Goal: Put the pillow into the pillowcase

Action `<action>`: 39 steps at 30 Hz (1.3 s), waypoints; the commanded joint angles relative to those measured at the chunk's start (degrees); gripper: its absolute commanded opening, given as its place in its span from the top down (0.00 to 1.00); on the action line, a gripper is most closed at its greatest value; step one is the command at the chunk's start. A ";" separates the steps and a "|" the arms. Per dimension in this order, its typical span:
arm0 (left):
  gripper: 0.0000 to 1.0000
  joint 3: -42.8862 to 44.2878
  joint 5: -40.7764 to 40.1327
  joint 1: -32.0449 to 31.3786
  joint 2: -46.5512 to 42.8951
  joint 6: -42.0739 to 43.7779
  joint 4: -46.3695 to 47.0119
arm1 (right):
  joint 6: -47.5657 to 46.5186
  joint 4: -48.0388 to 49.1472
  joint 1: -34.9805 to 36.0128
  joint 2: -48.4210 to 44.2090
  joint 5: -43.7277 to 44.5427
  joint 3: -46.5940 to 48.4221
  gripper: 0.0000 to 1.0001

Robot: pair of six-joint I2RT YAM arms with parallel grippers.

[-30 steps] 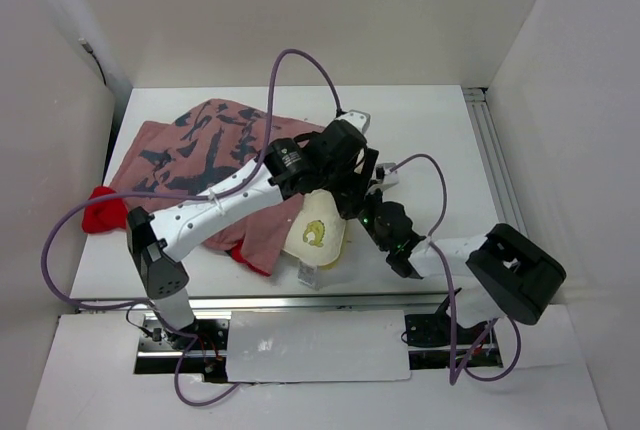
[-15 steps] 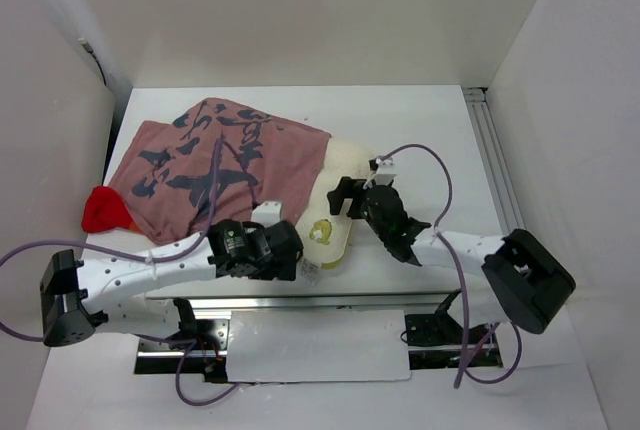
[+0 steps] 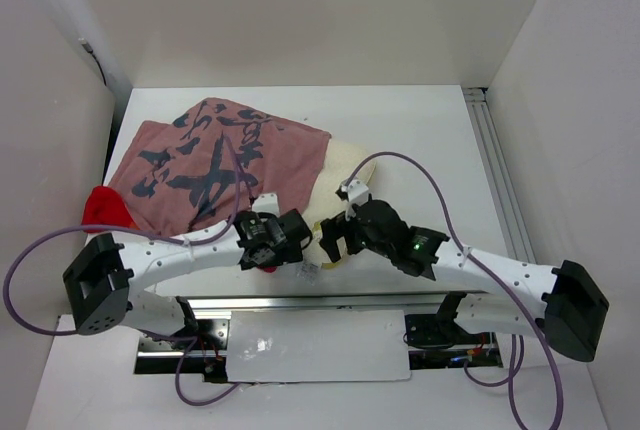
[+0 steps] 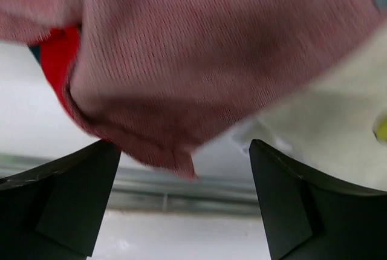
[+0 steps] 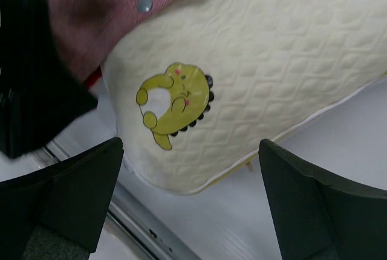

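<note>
My left claw [image 4: 182, 148] is released, its two dark fingers [image 4: 66, 199] spread wide with nothing between them but a drooping corner of the large pinkish-red fabric pillowcase with dark markings [image 3: 200, 160]. At that corner the weave shows as a fine knit, and a brighter red layer peeks out at its left. My right claw [image 5: 190, 145] is also slack and holds nothing. It hovers over the cream-white rectangular quilted pillow [image 5: 272, 60].

The pillow's surface is stitched in small diamonds, with a pale yellowish piped edge. Near its closest corner sits a small yellow embroidered emblem [image 5: 174, 100], a round creature with pink cheeks and dark dots along one side. A little grey snap button [image 5: 144, 5] sits on the pillowcase hem just above it.

On the white bench [image 3: 420, 130] the pillowcase lies spread at left. The pillow pokes out from its right edge. Whether its hidden end is inside the case or merely under it, I cannot tell.
</note>
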 commanded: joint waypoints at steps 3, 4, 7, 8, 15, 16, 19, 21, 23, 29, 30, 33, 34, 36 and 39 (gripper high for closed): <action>0.00 -5.12 2.34 5.06 -1.20 9.58 12.08 | -1.36 -9.12 0.76 -0.52 -2.32 4.04 0.00; 0.00 -5.65 2.96 5.06 -1.20 10.82 13.41 | -1.35 -9.74 0.76 -0.52 -2.32 5.17 0.00; 0.09 -6.98 4.29 4.44 -1.73 12.86 16.05 | -1.35 -11.32 0.76 0.70 -5.56 6.24 0.00; 0.18 -6.98 4.29 4.44 -1.73 12.86 16.06 | -2.05 -11.33 1.28 0.71 -6.18 6.94 0.00; 1.00 -6.45 3.68 4.44 -2.51 11.80 11.85 | -4.78 -9.40 1.81 7.20 -11.81 4.66 0.00; 1.00 -6.45 3.15 3.92 -3.65 11.28 11.84 | -5.39 -7.22 2.33 9.30 -11.81 3.88 0.00; 1.00 -6.45 3.14 3.92 -5.67 11.27 11.84 | -8.46 -0.99 2.95 13.00 -10.06 1.24 0.00; 1.00 -6.45 3.14 3.92 -7.86 11.27 11.84 | -9.18 7.97 2.95 15.11 -6.56 -1.65 0.04; 1.00 -6.97 3.14 3.39 -9.19 11.27 11.84 | -8.65 14.38 2.95 18.98 -1.21 -1.67 0.31; 1.00 -4.70 4.90 1.29 -15.16 15.56 12.37 | -4.26 26.27 4.10 14.81 8.42 -1.14 1.00; 1.00 -1.91 4.38 0.67 -15.17 16.10 11.24 | -3.56 29.77 4.10 12.34 5.71 -0.62 1.00; 1.00 6.43 2.71 -2.75 -15.17 18.99 7.81 | -0.49 38.81 4.10 3.74 1.30 -0.61 1.00; 1.00 8.39 3.23 -3.72 -15.17 20.23 7.80 | -0.48 41.12 4.10 2.31 1.29 -1.40 1.00; 1.00 13.21 5.86 -5.66 -15.17 23.56 7.80 | 2.24 44.82 4.10 -0.15 1.29 -1.41 1.00; 1.00 18.05 8.58 -6.89 -15.17 26.64 7.80 | 6.62 55.06 2.43 0.35 -1.50 -3.77 1.00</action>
